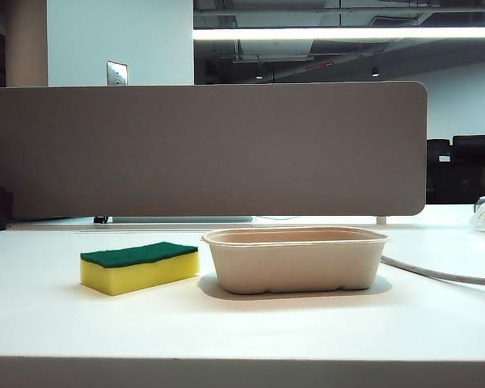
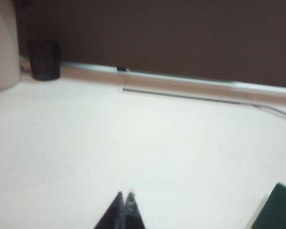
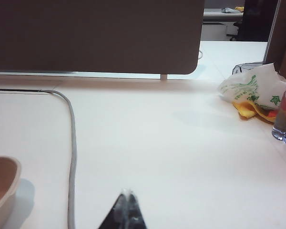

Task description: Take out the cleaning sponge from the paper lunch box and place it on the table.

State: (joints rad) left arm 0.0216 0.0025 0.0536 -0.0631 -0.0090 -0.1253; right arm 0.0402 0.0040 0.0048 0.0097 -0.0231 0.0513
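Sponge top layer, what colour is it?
Dark green over yellow foam on the sponge; clearest in the exterior view.

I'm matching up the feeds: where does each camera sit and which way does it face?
Exterior: low at the table edge, facing the partition, cleaning sponge beside paper lunch box; no robot.
Left wrist: over the table; shut left pincer, sponge corner.
Right wrist: over the table; shut right pincer, box rim, cable.
All share the table.
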